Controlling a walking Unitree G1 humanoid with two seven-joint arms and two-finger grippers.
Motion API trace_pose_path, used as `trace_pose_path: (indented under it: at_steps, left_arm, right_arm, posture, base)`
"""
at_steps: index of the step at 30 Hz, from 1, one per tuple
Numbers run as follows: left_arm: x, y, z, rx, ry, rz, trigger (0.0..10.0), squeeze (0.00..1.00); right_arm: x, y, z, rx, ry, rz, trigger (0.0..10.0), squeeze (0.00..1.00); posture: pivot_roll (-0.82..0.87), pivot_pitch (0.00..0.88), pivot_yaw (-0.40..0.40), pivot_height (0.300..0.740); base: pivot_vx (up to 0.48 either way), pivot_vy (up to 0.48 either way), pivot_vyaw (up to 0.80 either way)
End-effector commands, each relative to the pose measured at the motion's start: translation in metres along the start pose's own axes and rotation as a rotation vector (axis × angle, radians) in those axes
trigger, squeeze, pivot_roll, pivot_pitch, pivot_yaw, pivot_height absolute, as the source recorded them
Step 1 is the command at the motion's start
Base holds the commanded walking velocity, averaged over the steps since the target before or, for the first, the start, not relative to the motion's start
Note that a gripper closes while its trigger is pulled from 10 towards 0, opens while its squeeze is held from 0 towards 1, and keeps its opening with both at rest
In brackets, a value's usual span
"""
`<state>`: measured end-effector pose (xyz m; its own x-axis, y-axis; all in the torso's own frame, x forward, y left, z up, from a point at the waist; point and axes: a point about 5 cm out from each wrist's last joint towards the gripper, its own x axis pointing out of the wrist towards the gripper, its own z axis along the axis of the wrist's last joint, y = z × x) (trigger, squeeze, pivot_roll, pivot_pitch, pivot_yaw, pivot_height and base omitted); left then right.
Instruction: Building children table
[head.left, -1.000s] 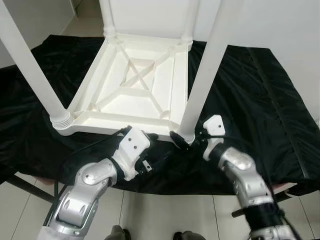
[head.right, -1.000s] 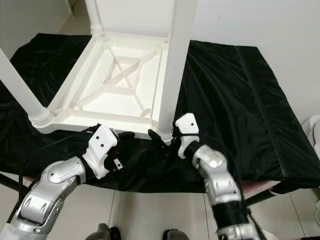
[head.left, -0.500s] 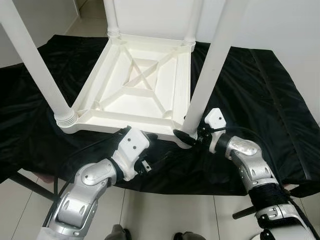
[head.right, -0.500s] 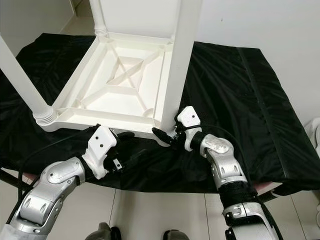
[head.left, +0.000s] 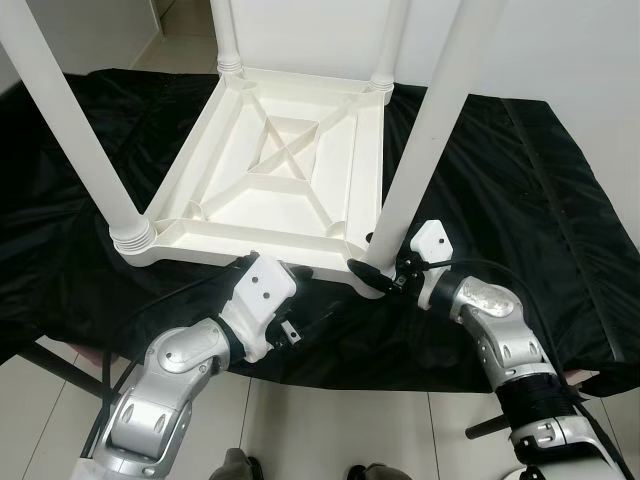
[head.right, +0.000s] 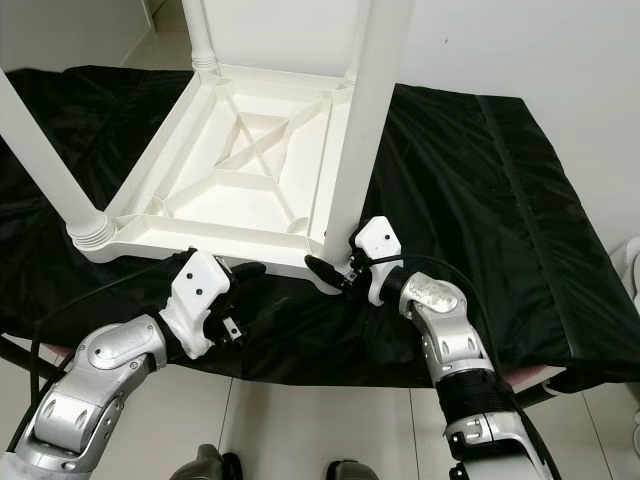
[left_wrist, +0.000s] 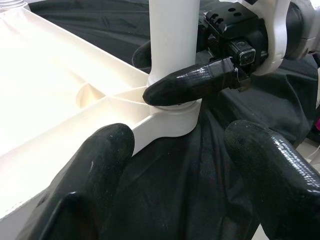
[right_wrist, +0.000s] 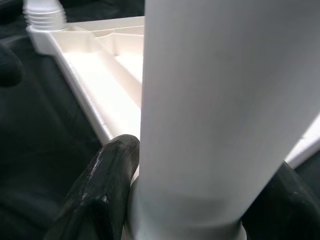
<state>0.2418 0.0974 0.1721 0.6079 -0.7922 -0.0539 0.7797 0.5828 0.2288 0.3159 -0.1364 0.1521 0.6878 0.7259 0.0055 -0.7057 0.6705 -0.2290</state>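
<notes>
Meanwhile, right gripper (head.left: 372, 276) still clamps leg (head.left: 415, 165) (upright).

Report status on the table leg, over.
Right gripper shut on near-right leg at its base. Left gripper open, hovering by that corner. Table upside down on black cloth. Nothing in the way.

Right claw (head.left: 368, 274) clamped, left claw (left_wrist: 175, 165) spread.

White table (head.left: 290, 190) upside down, legs up
</notes>
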Motion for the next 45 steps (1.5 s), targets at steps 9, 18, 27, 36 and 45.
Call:
trace_pose_path:
  at_steps: [9, 18, 27, 36, 45]
  left_arm:
    - [-0.002, 0.003, -0.001, -0.004, 0.021, 0.072, 10.0, 0.00]
    - [0.000, 0.006, 0.001, 0.003, 0.021, 0.062, 10.0, 0.00]
    - [0.000, 0.007, 0.002, 0.008, 0.022, 0.059, 10.0, 0.00]
    - [0.003, 0.009, 0.002, 0.008, 0.016, 0.070, 10.0, 0.00]
    - [0.005, 0.009, 0.002, 0.010, 0.013, 0.066, 10.0, 0.00]
  right_arm:
    - [0.003, 0.034, -0.009, 0.180, -0.036, -0.296, 10.0, 0.00]
    - [0.019, 0.061, -0.015, 0.274, -0.004, -0.593, 10.0, 0.00]
    - [0.019, 0.064, -0.011, 0.276, -0.024, -0.574, 10.0, 1.00]
    - [0.009, 0.040, 0.006, 0.203, -0.121, -0.362, 10.0, 0.00]
    - [0.008, 0.015, 0.011, 0.079, -0.115, -0.077, 10.0, 0.00]
  posture:
    - [-0.09, 0.136, 0.025, 0.740]
    - [-0.08, 0.140, 0.038, 0.740]
    - [-0.08, 0.142, 0.041, 0.740]
    - [-0.09, 0.132, 0.030, 0.740]
    - [-0.09, 0.118, 0.033, 0.740]
  base:
    - [0.000, 0.000, 0.00]
    - [0.000, 0.000, 0.00]
    - [0.000, 0.000, 0.00]
    - [0.000, 0.000, 0.00]
    - [0.000, 0.000, 0.00]
